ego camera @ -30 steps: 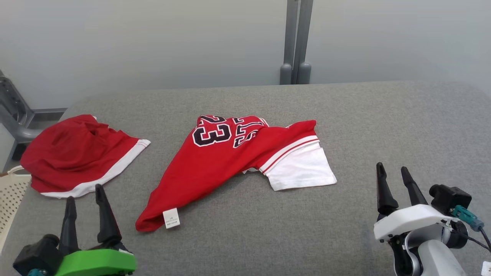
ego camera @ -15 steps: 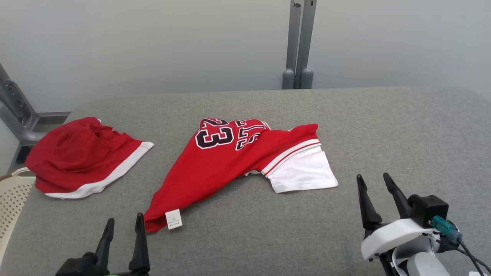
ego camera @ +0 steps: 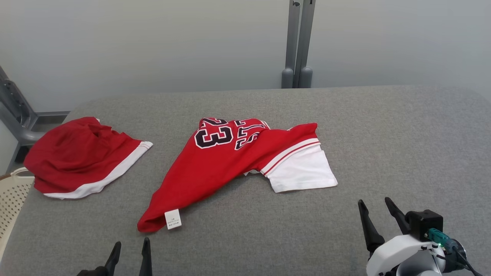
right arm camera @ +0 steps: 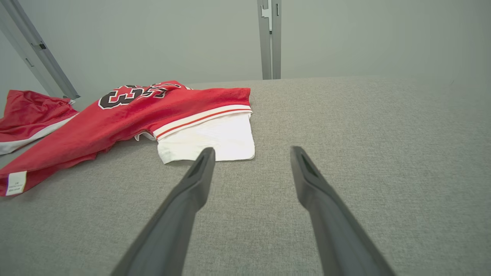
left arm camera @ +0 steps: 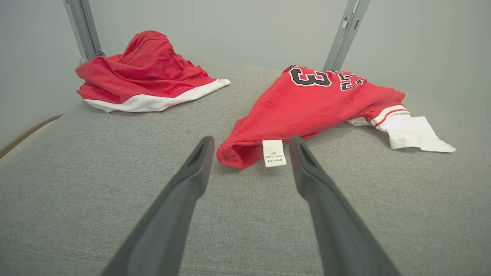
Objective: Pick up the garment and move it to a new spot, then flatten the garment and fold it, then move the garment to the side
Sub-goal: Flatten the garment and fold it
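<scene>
Garment position: the garment (ego camera: 230, 161), a red jersey with black-and-white numerals, lies crumpled near the centre of the grey fabric-covered bench (ego camera: 402, 134). Its white section (ego camera: 303, 168) points right. A narrow red corner extends toward the near left and carries a white label (ego camera: 172, 219).

Left hand: the left hand (ego camera: 131, 245) is at the near edge, just short of the labelled corner. It is released, fingers spread, grasping nothing. In the left wrist view, the left hand (left arm camera: 250, 140) is aimed at that corner, with the label (left arm camera: 274, 153) between the two fingertips and no contact with the cloth.

Right hand: the right hand (ego camera: 374, 201) is at the near right, well apart from the garment. It is also released and empty. In the right wrist view, the right hand (right arm camera: 252, 149) points toward the white section (right arm camera: 215, 140).

Other items: a crumpled red cloth (ego camera: 76, 153) with a white band lies at the far left of the bench. A pale basket (ego camera: 11, 195) sits beyond the left edge. A grey post (ego camera: 297, 42) stands behind the far edge.
</scene>
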Robot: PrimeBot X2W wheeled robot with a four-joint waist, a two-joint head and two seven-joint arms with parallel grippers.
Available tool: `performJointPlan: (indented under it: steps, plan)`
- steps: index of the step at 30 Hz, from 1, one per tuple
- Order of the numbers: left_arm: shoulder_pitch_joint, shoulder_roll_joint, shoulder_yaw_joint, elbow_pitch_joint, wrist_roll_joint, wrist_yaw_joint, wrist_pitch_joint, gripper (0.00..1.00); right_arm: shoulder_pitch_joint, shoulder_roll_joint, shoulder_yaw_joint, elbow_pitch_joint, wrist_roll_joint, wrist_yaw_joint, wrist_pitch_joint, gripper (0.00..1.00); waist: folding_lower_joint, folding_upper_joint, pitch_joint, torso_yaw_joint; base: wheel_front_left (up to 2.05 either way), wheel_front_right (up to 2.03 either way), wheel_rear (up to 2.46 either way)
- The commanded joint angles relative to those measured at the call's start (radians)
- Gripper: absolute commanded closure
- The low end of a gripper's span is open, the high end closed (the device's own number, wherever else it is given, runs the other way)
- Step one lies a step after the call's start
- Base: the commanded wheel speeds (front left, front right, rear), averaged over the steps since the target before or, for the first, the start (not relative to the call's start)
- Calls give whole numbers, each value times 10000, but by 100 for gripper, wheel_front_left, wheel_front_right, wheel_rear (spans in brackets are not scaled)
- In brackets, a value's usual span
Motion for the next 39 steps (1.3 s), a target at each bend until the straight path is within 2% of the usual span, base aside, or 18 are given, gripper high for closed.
performJointPlan:
  steps: [1, 16, 21, 26, 29, 35, 39]
  plan:
    - [35, 70, -4, 32, -7, 23, 19, 0, 116, -28, -55, -54, -40, 0, 61, 0, 0, 0, 12, -3, 0, 0, 0]
    - [-209, 1, -157, 257, -183, -24, 81, 0, -8, -28, -68, -92, 283, 0, 71, 0, 0, 0, 151, -54, 0, 0, 0]
    - [-381, 150, -174, 316, -181, -28, 198, 0, -184, -28, -105, 22, 553, 0, 333, 0, 0, 0, 222, -11, 0, 0, 0]
    - [-773, 433, -255, 333, 9, -55, 557, 0, -704, -32, -234, 179, 653, 0, 1151, 0, 0, 0, 371, 6, 0, 0, 0]
    - [-1183, 713, -374, 363, 169, -155, 925, 0, -1324, -25, -238, 273, 400, 0, 2018, 0, 0, 0, 579, 0, 0, 0, 0]
    - [-2544, 1190, -802, 1061, 441, -646, 1858, 0, -2798, -20, -419, 379, -354, 0, 3689, 0, 0, 0, 1509, 75, 0, 0, 0]
    - [-3326, 1287, -983, 1757, 521, -869, 2223, 0, -3490, -25, -417, 504, -782, 0, 4121, 0, 0, 0, 2096, 98, 0, 0, 0]
